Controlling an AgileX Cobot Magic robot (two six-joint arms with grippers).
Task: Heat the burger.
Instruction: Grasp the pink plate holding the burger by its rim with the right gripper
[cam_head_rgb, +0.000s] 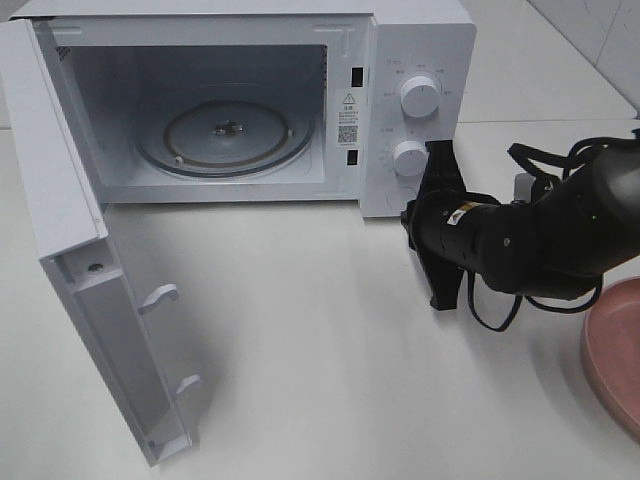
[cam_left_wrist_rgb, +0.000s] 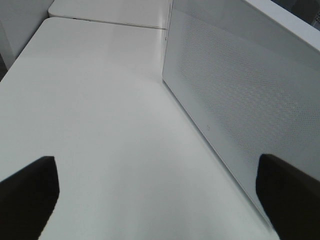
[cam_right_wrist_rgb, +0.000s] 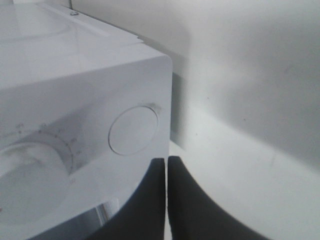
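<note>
The burger is out of view in every frame. The white microwave (cam_head_rgb: 420, 40) stands open, its glass turntable (cam_head_rgb: 225, 135) bare. My right gripper (cam_head_rgb: 408, 222) is shut on nothing, its tips at the oven's lower right front corner, beside the lower knob (cam_head_rgb: 410, 157). In the right wrist view the shut right gripper (cam_right_wrist_rgb: 166, 167) lies at the bottom edge of the control panel (cam_right_wrist_rgb: 100, 100). My left gripper (cam_left_wrist_rgb: 157, 200) is open wide over bare table beside the outer face of the microwave door (cam_left_wrist_rgb: 235, 100); the exterior high view does not show it.
The microwave door (cam_head_rgb: 70, 230) swings out to the left and reaches toward the table's front. A round pink plate (cam_head_rgb: 615, 350) sits partly cut off at the right edge. The white table (cam_head_rgb: 320, 350) spreads in front of the oven.
</note>
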